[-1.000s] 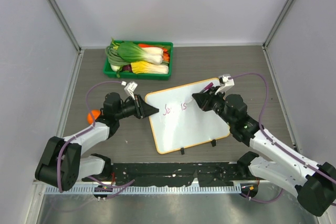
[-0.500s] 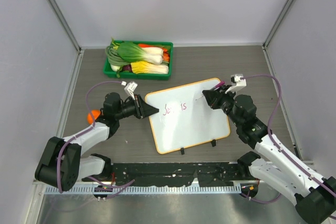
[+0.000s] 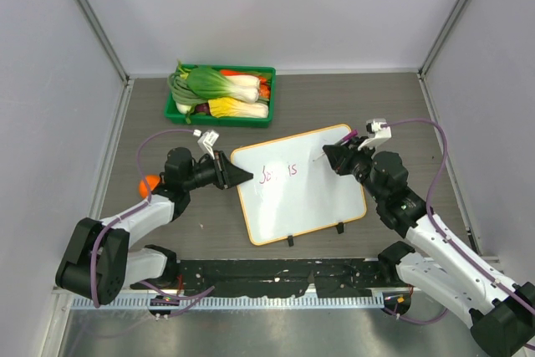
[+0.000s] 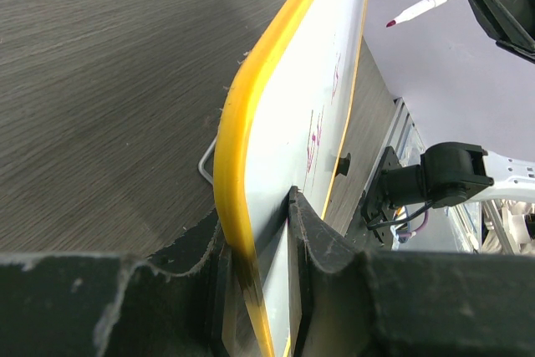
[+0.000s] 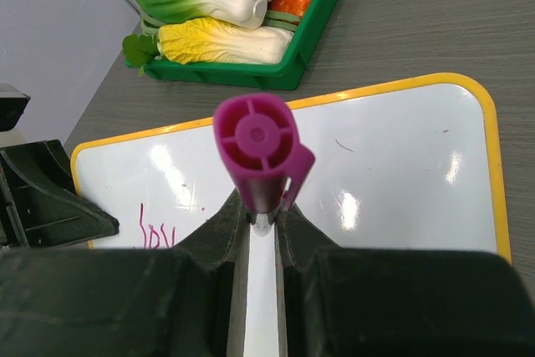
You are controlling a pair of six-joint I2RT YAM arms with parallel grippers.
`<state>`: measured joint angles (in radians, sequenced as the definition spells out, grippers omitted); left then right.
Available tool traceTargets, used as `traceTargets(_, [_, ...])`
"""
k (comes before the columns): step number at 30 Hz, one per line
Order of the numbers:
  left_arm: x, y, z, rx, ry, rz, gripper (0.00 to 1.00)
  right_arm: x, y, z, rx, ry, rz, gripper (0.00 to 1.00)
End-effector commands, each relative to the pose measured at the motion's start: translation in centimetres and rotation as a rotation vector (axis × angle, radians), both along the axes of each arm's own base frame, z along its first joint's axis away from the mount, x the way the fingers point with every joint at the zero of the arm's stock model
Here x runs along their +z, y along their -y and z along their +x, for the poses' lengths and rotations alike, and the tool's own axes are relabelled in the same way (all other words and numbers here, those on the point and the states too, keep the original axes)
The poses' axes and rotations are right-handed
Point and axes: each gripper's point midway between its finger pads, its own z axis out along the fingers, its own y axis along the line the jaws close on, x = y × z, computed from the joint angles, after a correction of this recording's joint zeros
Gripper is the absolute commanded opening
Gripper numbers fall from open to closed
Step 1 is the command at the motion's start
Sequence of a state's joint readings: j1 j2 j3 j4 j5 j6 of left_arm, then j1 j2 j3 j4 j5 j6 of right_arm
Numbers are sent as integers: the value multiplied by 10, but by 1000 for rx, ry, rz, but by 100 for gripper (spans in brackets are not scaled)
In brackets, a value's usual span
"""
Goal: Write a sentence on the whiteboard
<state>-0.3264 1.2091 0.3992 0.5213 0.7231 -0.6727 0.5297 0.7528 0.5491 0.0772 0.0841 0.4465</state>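
Since a second earlier, my right gripper [image 3: 328, 156], clamped on the purple marker [image 5: 255, 133], had drawn back from the sentence [image 3: 278, 173] toward the far right corner of the whiteboard [image 3: 309, 202]. My left gripper [image 4: 259, 232] stayed clamped on its left rim. The board lay mid-worktop [image 3: 376, 98], dark wood grain, with a green tray [image 3: 219, 119] at the far edge and grey walls around.

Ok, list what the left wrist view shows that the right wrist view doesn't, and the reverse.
Left wrist only: the whiteboard's black foot and the marker's tip. Right wrist only: the green tray of vegetables, and the marker's purple back end gripped in the right end effector. Both: the whiteboard, its purple writing, the marker, and the left end effector at the board's edge.
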Motion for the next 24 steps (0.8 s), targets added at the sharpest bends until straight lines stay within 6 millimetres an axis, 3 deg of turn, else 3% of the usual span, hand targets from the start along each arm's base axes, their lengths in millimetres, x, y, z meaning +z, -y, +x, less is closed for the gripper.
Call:
traceTargets(1, [-42,-19,8,78,25,170,0,14,1,0,1,56,8,1])
traceTargets(24, [-43,-19,8,76,21,172,0,18,-1,-4,30,83,5,1])
